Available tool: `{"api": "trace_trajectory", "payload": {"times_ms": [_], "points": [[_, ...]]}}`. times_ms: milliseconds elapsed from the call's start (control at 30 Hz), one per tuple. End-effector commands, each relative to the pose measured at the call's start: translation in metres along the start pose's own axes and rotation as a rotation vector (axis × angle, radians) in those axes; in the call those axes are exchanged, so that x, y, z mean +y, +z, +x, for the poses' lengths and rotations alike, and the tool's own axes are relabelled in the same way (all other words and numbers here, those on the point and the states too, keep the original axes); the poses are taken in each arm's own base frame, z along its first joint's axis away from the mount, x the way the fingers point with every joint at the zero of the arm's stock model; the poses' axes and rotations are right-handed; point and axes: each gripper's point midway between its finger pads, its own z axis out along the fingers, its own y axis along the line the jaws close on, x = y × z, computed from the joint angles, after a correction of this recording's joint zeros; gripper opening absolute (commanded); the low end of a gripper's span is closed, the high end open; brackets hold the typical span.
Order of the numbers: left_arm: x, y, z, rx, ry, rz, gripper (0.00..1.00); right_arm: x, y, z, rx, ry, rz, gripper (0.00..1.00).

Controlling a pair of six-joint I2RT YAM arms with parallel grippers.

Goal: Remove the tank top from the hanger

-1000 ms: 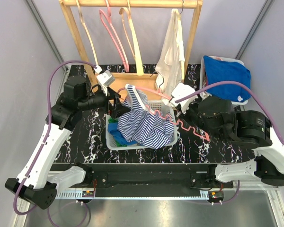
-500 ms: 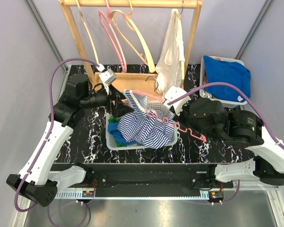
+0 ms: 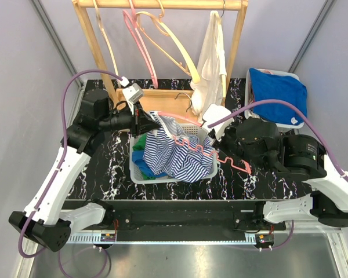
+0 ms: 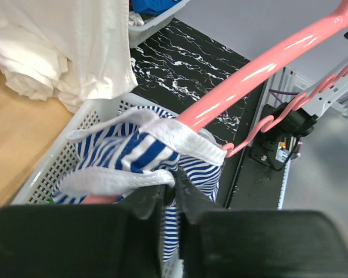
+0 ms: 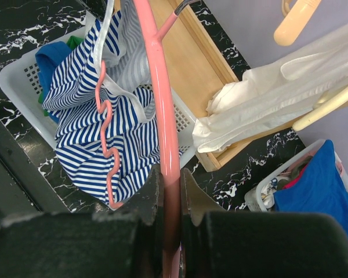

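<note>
Pinching the white-edged shoulder strap of the tank top [image 4: 133, 152], the left gripper [image 4: 175, 186] has its fingers pressed together on the fabric. It grips just beside the point where that strap loops over the end of the pink hanger [image 4: 249, 72]. Toward the centre, the striped body of the garment slumps into the white basket [image 3: 140, 174] between the two arms. Further right, the hanger's long bar runs away from the strap toward the right gripper [image 5: 171, 191], whose fingers are clamped on the bar itself. The strap therefore sits at the hanger's left end, nearest the left arm, and the bar's axis lies roughly along the line between the two grippers. The likely next move is to pull strap and bar apart along that line. Whether the other strap is free of the hanger cannot be told.
</note>
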Motion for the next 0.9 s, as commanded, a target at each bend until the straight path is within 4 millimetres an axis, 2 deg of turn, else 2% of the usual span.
{"api": "trace_trajectory", "payload": {"times_ms": [0,233,333,367,467,533,600,633,667,700,733,833,867], "points": [[-0.006,0.0,-0.025,-0.059,0.065,0.03,0.0,-0.001,-0.006,-0.027,-0.112,0.061,-0.016,0.0],[-0.009,-0.016,-0.036,-0.093,0.084,0.007,0.0,-0.009,-0.013,-0.005,-0.067,0.073,0.025,0.0],[-0.02,-0.03,-0.045,-0.113,0.122,0.019,0.0,-0.018,-0.02,0.01,-0.036,0.077,0.069,0.0],[-0.026,-0.037,-0.042,-0.104,0.121,0.02,0.0,-0.019,-0.022,0.013,-0.028,0.079,0.077,0.0],[-0.024,-0.052,-0.039,-0.098,0.164,-0.037,0.0,-0.031,-0.033,0.027,0.001,0.082,0.119,0.0],[-0.015,-0.057,-0.036,-0.093,0.159,-0.091,0.0,-0.041,-0.044,0.027,-0.005,0.11,0.15,0.0],[0.004,-0.062,-0.029,-0.091,0.103,-0.142,0.0,-0.05,-0.055,0.029,-0.004,0.123,0.172,0.0],[0.007,-0.063,-0.029,-0.101,0.066,-0.122,0.0,-0.057,-0.059,0.03,0.0,0.126,0.199,0.0],[0.03,-0.069,-0.03,-0.116,0.024,-0.165,0.0,-0.061,-0.063,0.035,0.018,0.117,0.215,0.0],[0.037,-0.07,-0.029,-0.117,-0.028,-0.16,0.0,-0.066,-0.066,0.035,0.021,0.12,0.235,0.0],[0.039,-0.071,-0.025,-0.106,-0.056,-0.134,0.0,-0.076,-0.073,0.033,0.013,0.128,0.273,0.0],[0.061,-0.064,-0.008,-0.056,-0.114,-0.147,0.0,-0.088,-0.086,0.029,-0.022,0.158,0.304,0.0],[0.061,-0.062,-0.004,-0.048,-0.133,-0.137,0.0,-0.09,-0.09,0.027,-0.042,0.176,0.3,0.0]]}}
